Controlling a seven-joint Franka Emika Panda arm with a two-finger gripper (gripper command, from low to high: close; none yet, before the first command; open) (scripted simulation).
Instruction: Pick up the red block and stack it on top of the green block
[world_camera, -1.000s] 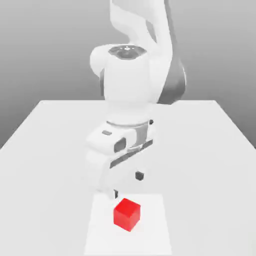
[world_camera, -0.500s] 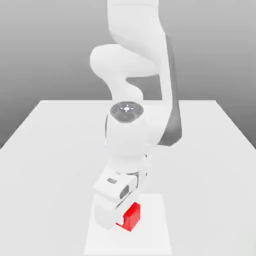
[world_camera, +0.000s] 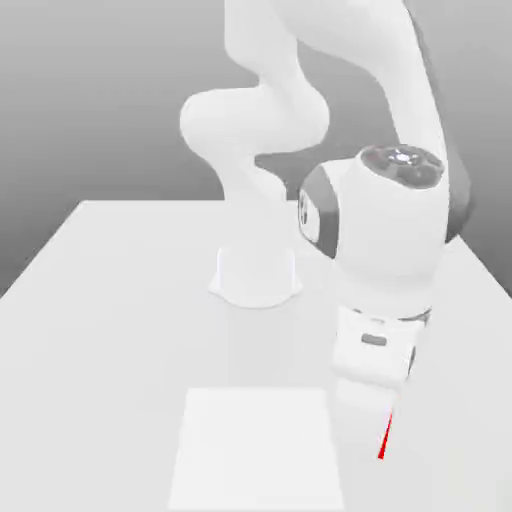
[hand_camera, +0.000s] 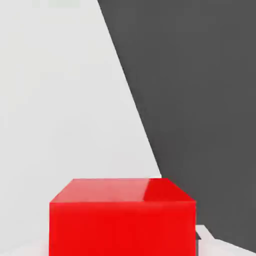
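Note:
The red block (world_camera: 383, 440) shows as a thin red sliver under the white hand, at the exterior view's lower right, lifted off the table. My gripper (world_camera: 379, 424) is shut on it, and the hand's body covers most of the cube. In the hand view the red block (hand_camera: 122, 220) sits very close, with a plain glossy top face and front face. The green block is out of view.
The white table (world_camera: 100, 300) carries the arm's round base (world_camera: 255, 275) at its middle. A paler square patch (world_camera: 255, 450) lies near the front edge. In the hand view the table's edge runs diagonally, with dark floor (hand_camera: 200, 100) beyond it.
The gripper came down over the red block on the pale patch, shut on it, lifted it, and swung with it to the exterior view's right. The patch is now bare.

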